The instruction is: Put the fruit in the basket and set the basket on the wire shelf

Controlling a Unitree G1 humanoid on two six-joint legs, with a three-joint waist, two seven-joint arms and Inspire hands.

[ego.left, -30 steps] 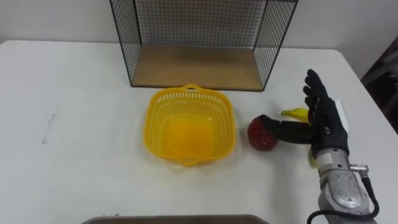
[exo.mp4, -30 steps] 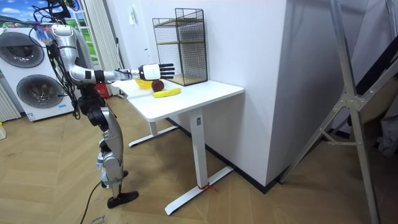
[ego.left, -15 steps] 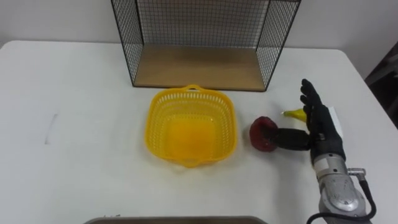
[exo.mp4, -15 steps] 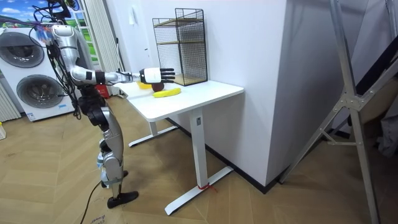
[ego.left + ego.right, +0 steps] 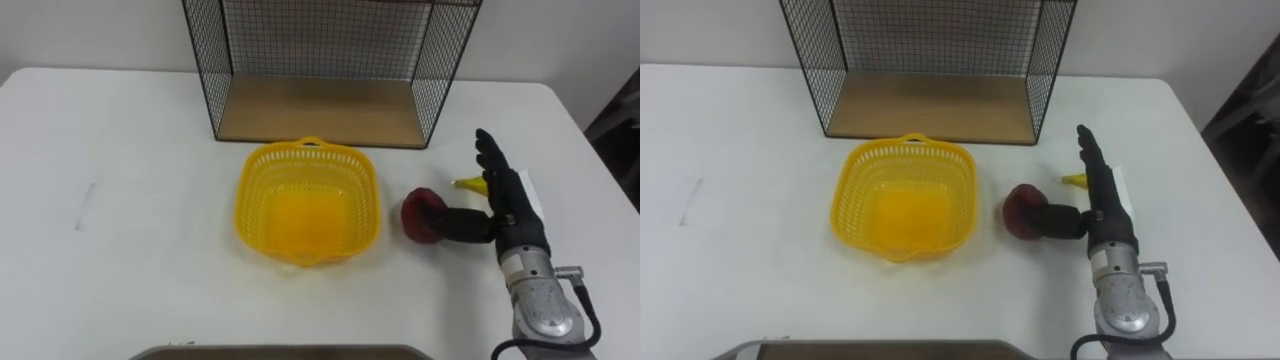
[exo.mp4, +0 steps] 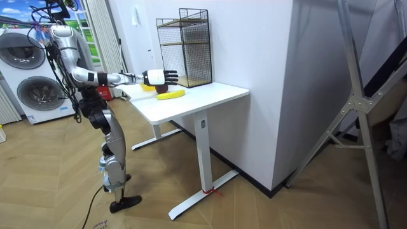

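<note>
Two fruits are entered for the white table (image 5: 130, 150); where is each located? (checker)

The red apple (image 5: 420, 213) is logged just right of the yellow basket (image 5: 368, 205), near it, with a narrow strip of tabletop seen between them. The banana (image 5: 468, 183) is recorded behind the right hand (image 5: 515, 215): its yellow tip is seen past the fingers and the rest is hidden. In the room view it is seen lying flat on the tabletop beside the apple. Both fruits are noted outside the basket. (observer)

How is the hand held? (checker)

Fingers are noted straight and pointed toward the wire shelf (image 5: 320, 108). The thumb is stretched sideways, its tip over the apple. Nothing is gripped, so the hand is entered as spread and relaxed, touching the apple only. (observer)

And the basket and shelf? (checker)

The basket is recorded upright near the middle of the table, in front of the shelf and apart from it. The shelf is placed at the table's far edge, against the wall. (observer)

Robot position? (checker)

It is seen standing at the table's end on the room view's left, right arm stretched out over the tabletop, with washing machines (image 6: 38, 89) behind it. (observer)
</note>
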